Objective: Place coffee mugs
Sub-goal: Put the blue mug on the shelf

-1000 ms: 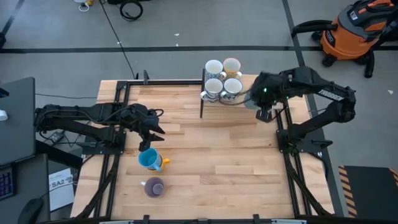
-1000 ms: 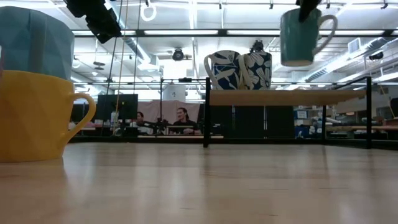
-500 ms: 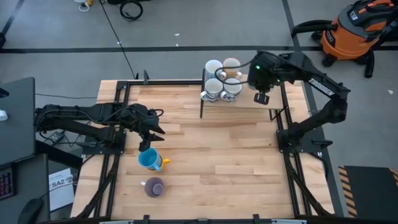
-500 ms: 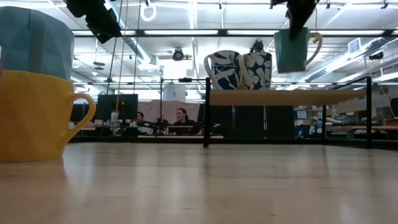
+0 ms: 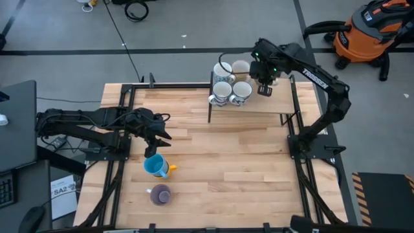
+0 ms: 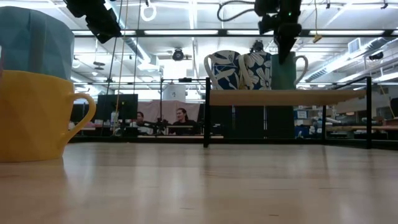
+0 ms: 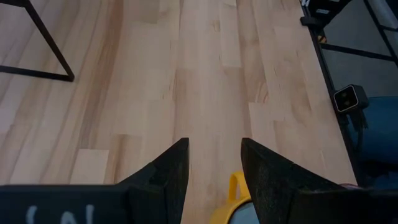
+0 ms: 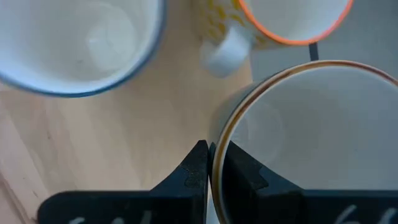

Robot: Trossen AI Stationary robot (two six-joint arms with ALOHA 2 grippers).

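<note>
1. The teal mug (image 6: 287, 70) sits on the raised shelf (image 6: 292, 96) at the table's (image 5: 220, 155) far edge, its rim pinched by the right claw (image 8: 211, 163).
2. Four patterned mugs (image 5: 231, 82) crowd just beside it.
3. The left claw (image 7: 211, 163) hangs spread above a blue mug (image 5: 154, 166); a purple mug (image 5: 160, 194) stands nearby.
4. From above, the arm hides the teal mug.

High view: overhead, looking straight down on the whole table (image 5: 213, 149) and both arms. Low view: at tabletop height, level across the wood toward the room; a yellow mug (image 6: 37, 115) looms close at 9 o'clock. Left wrist view: angled down on bare planks, near. Right wrist view: very close, straight down into mug rims. High and low views share the raised shelf (image 5: 259, 107) (image 6: 292, 96) at 12 o'clock.
</note>
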